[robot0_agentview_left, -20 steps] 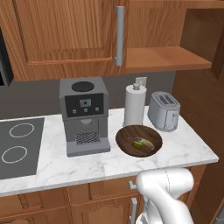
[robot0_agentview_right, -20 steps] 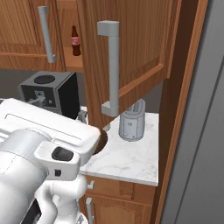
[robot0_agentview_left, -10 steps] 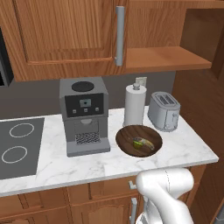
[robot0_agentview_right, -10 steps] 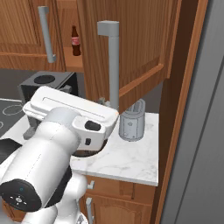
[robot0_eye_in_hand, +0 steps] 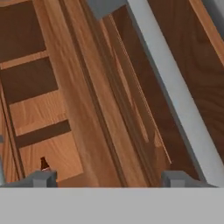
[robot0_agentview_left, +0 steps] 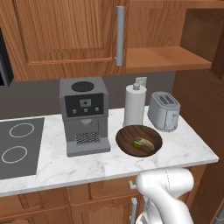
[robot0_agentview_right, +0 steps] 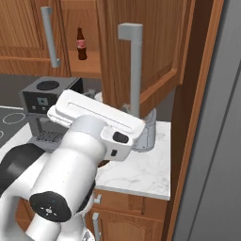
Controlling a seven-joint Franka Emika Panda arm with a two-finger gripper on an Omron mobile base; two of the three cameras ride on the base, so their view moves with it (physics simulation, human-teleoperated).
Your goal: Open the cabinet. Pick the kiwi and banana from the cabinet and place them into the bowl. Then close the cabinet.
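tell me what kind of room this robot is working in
A home-style kitchen, rendered rather than real. A marble counter carries a coffee machine, a toaster and a paper towel roll, a hob sits at its left end, and a wooden wall cabinet hangs above.

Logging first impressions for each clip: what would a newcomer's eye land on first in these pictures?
The reddish-brown wooden wall cabinet with its right door swung open toward the camera, the long grey bar handle standing out in front. Below it on the white marble counter, the wide dark wooden bowl holds the small yellow banana and a green kiwi. A dark brown red-labelled bottle stands on the cabinet shelf.
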